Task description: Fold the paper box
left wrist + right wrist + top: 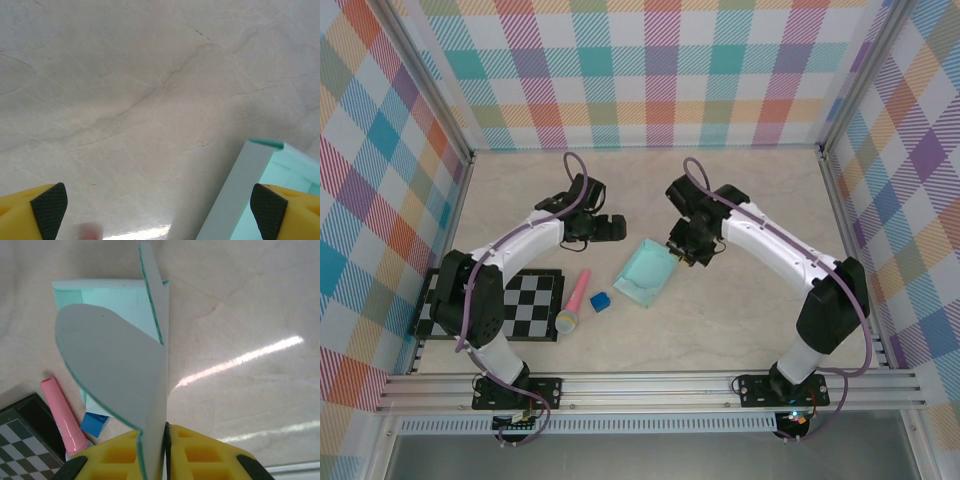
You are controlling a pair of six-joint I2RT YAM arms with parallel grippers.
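The paper box (643, 274) is pale mint-blue card, half folded, lying mid-table with its walls partly raised. My right gripper (680, 252) is at its far right corner, and in the right wrist view the yellow fingers (197, 450) are shut on a rounded flap of the paper box (112, 357) that stands up on edge. My left gripper (611, 228) hangs just left of the box, above bare table. In the left wrist view the left gripper (160, 215) is open wide, and one raised wall of the box (240, 195) rises just inside its right pad (269, 212).
A pink marker (577, 298) and a tiny dark blue cube (600, 301) lie just left of the box. A black-and-white checkered mat (530, 300) sits by the left arm's base. Plaid walls enclose the table on three sides.
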